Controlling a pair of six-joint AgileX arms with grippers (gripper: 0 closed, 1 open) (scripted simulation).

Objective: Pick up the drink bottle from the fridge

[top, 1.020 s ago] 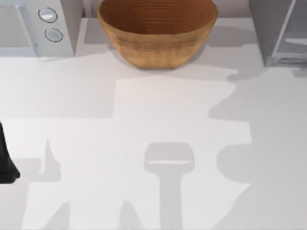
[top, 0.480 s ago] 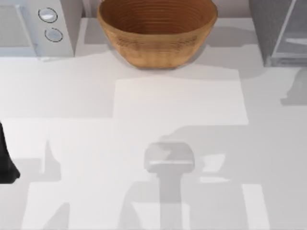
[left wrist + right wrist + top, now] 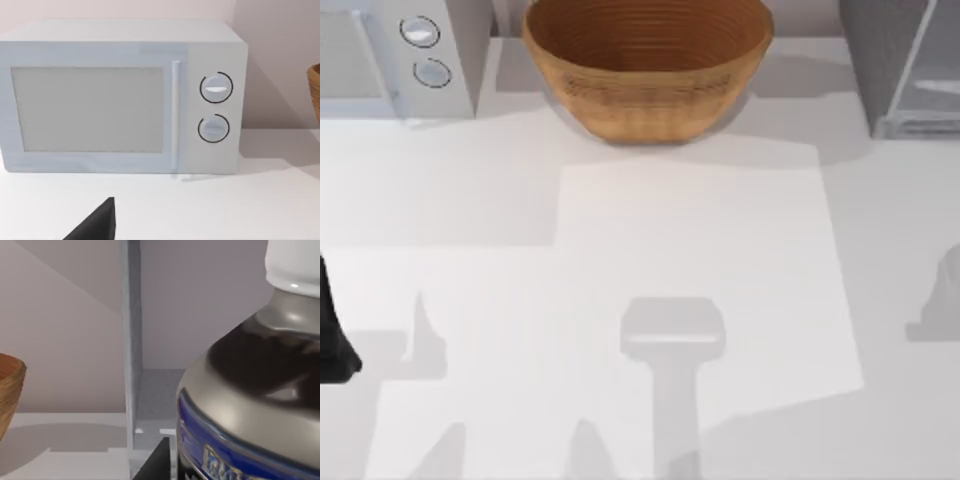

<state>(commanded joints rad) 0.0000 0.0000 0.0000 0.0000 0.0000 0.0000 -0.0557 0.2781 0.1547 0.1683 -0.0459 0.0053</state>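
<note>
Grey-shouldered and dark-bodied, the small white-capped drink bottle point(image 3: 250, 390) sits right up against the right gripper point(image 3: 220, 467). One dark finger point(image 3: 156, 464) lies just beside its blue label, so I judge the fingers closed around it, though the far finger is hidden. Beyond that finger stands the plain grey boxy fridge point(image 3: 131, 340), with its open interior behind the bottle. The grasp looks done. The bottle is already clear of the cabinet.

Against the earlier top views, the arm's shadow on the white table point(image 3: 690, 250) has slid from beside the fridge down the right edge, which suggests a withdrawal under way. The woven wooden bowl point(image 3: 648, 65) has not shifted.

The left gripper point(image 3: 95, 225) idles facing the white two-knob microwave point(image 3: 120, 95), well away from the bottle. Whether it is open or closed cannot be told.
</note>
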